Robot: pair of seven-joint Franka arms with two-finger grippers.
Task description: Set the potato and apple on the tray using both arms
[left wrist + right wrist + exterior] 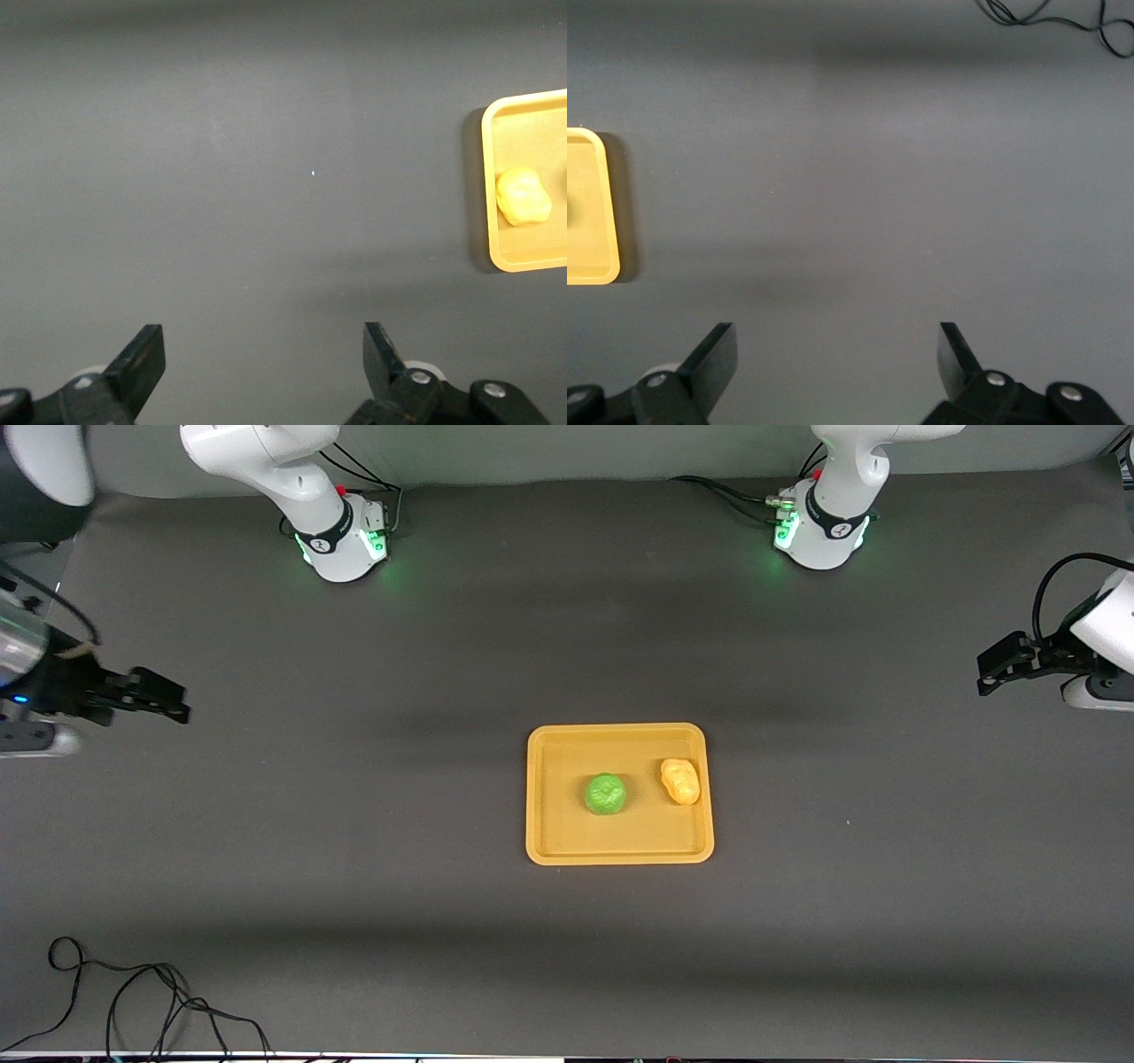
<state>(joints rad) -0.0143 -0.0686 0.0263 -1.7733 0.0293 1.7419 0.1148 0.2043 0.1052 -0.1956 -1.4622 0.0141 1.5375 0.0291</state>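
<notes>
Around the tray (619, 855) the surface (354, 850) lies bare on every side; only a cable (133, 1001) lies at its near edge.

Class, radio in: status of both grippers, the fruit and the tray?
Left gripper and right gripper open, empty, over bare table. Apple and potato on tray. Nothing in the way.

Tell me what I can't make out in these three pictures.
- Apple: the left wrist view's edge cuts it off; the right wrist view shows only a dim green smudge at its edge.
- Potato: outside the right wrist view.
- Tray: cropped by the frame edge in both wrist views.
- Both arms: the front view's edges cut them between base and wrist.
- Left hand and right hand: wrist views show only open fingertips.
</notes>
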